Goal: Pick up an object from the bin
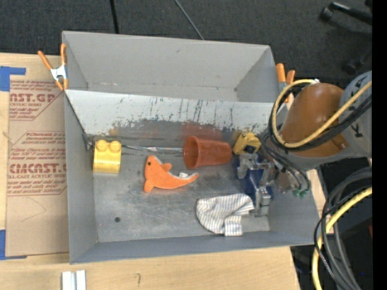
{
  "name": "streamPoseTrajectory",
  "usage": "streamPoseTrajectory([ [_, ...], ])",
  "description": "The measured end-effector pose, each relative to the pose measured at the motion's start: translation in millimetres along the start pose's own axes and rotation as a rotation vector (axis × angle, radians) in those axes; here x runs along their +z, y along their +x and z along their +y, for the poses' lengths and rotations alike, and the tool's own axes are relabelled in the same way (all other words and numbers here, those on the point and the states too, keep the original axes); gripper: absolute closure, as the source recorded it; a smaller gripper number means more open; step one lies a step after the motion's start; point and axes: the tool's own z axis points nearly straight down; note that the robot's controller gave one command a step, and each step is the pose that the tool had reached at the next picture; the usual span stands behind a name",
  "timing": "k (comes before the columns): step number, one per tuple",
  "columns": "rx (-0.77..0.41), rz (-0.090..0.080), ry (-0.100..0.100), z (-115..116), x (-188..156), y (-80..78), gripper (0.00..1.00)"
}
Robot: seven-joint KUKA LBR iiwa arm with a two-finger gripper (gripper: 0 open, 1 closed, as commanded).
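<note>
My gripper (pixel 259 192) is low at the bin's right side, just beside the right end of a crumpled white cloth with grey stripes (pixel 224 213). A blue thing (pixel 254 180) lies right at the gripper and is partly hidden by it. Whether it is held cannot be told. A small yellow and black thing (pixel 247 142) sits just behind the gripper by the back wall. An orange-red cup (pixel 205 151) lies on its side to the gripper's left, its mouth facing left.
An orange fish-shaped toy (pixel 163 176) lies mid-floor, left of the cup. A yellow building block (pixel 107 156) stands at the left wall. The arm with its orange cover and looped cables hangs over the right rim. Bare floor shows at front left.
</note>
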Motion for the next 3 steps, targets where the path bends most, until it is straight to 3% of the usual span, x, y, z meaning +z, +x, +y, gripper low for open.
streamPoseTrajectory([
  [1,-0.06,0.009,-0.004,12,54,-3.9,0.0],
  [2,-0.282,0.006,-0.005,65,70,-15.5,1.0],
  [3,-0.282,0.006,-0.004,65,70,-15.5,1.0],
])
